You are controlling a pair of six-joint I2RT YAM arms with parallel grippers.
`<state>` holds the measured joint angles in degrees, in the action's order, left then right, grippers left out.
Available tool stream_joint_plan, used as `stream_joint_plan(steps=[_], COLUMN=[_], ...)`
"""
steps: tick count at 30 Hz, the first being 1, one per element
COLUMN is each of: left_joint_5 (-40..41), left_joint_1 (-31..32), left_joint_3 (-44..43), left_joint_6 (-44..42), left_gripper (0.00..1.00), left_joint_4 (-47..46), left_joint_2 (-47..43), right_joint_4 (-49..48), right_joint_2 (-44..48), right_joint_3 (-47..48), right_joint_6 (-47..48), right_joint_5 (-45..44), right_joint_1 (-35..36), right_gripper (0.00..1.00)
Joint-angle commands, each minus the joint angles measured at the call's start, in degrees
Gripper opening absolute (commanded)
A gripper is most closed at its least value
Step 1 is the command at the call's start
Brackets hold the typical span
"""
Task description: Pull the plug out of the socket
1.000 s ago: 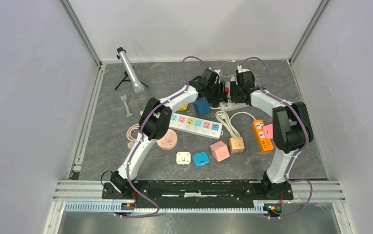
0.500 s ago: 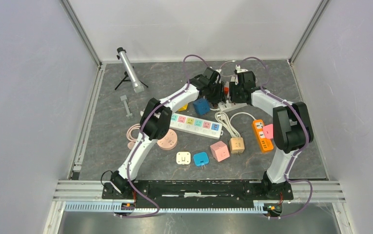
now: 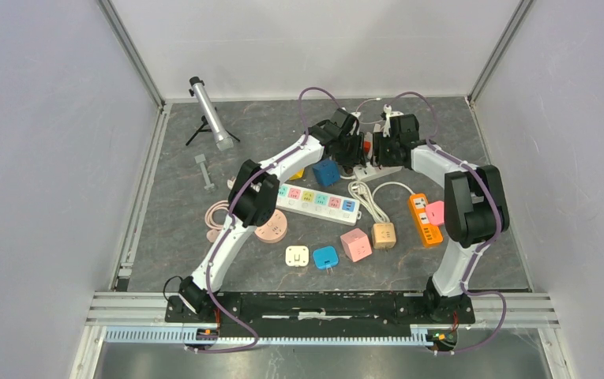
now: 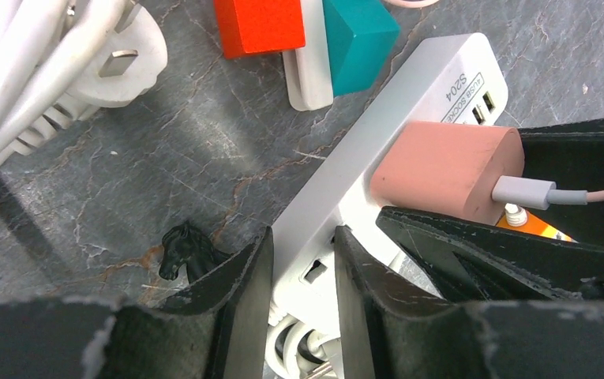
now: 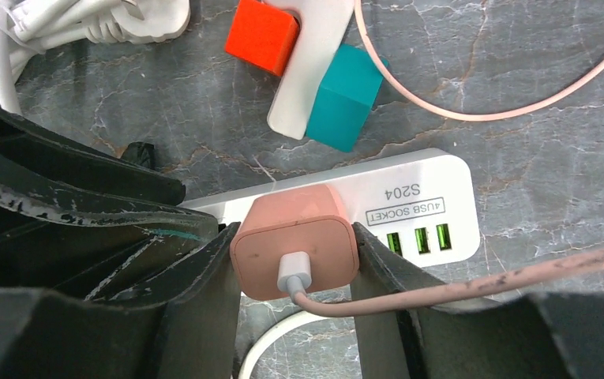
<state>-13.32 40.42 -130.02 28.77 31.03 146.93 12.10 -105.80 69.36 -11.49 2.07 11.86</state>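
A white power strip (image 5: 433, 197) marked "4USB SOCKET" lies at the back of the table; it also shows in the left wrist view (image 4: 409, 103) and the top view (image 3: 373, 169). A pink plug block (image 5: 294, 241) with a pink cable sits in it, also in the left wrist view (image 4: 444, 170). My right gripper (image 5: 294, 260) is shut on the pink plug's two sides. My left gripper (image 4: 302, 268) is shut on the strip's end, just left of the plug. In the top view the left gripper (image 3: 349, 150) and right gripper (image 3: 382, 150) meet over the strip.
An orange cube (image 5: 261, 35) and a teal cube (image 5: 346, 95) sit on a small white strip just beyond. White cable coils (image 4: 22, 71) and a white plug (image 4: 125, 59) lie to the left. A small black horse figure (image 4: 184, 249) stands by my left finger. More adapters and strips lie nearer the arm bases.
Both grippers have shifted slightly at the back of the table and stay together over the white strip. Nothing else has moved.
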Motion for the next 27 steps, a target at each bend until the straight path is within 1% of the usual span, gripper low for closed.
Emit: stream_joint_plan(steps=[1, 5, 7, 10, 12, 14, 21, 27], left_joint_5=[1.8, 1.6, 1.7, 1.5, 0.9, 0.5, -0.6, -2.8], left_joint_1=[1.9, 1.9, 1.9, 1.9, 1.9, 1.9, 1.9, 1.3], left_joint_3=[0.6, -0.4, -0.8, -0.8, -0.9, -1.0, -1.9, -4.6], left_joint_6=[-3.0, -2.7, -2.5, -1.9, -1.4, -1.1, -0.8, -0.8], left_gripper=[0.40, 0.39, 0.39, 0.39, 0.39, 0.39, 0.39, 0.43], left_joint_4=[7.2, 8.2, 8.7, 8.7, 8.7, 8.9, 9.0, 9.1], left_joint_2=[4.5, 5.1, 5.2, 5.3, 5.4, 5.6, 5.8, 4.9], right_joint_4=[-5.5, -2.1, -1.7, -1.8, -2.5, -3.1, -1.8, 1.0], right_joint_2=[4.0, 3.8, 4.3, 5.1, 5.4, 5.3, 4.8, 7.4], right_joint_3=[2.0, 2.0, 1.9, 2.7, 2.9, 3.0, 1.8, 4.1], right_joint_6=[-2.1, 4.6, 5.8, 5.0, 2.6, 1.5, 2.2, 1.7], right_joint_5=[10.2, -0.9, -3.9, -2.6, 2.3, 4.4, 1.9, -3.6], right_joint_1=[1.3, 4.7, 4.9, 4.0, 2.3, 1.3, 1.5, -0.1], right_gripper=[0.00, 0.00, 0.00, 0.00, 0.00, 0.00, 0.00, 0.00])
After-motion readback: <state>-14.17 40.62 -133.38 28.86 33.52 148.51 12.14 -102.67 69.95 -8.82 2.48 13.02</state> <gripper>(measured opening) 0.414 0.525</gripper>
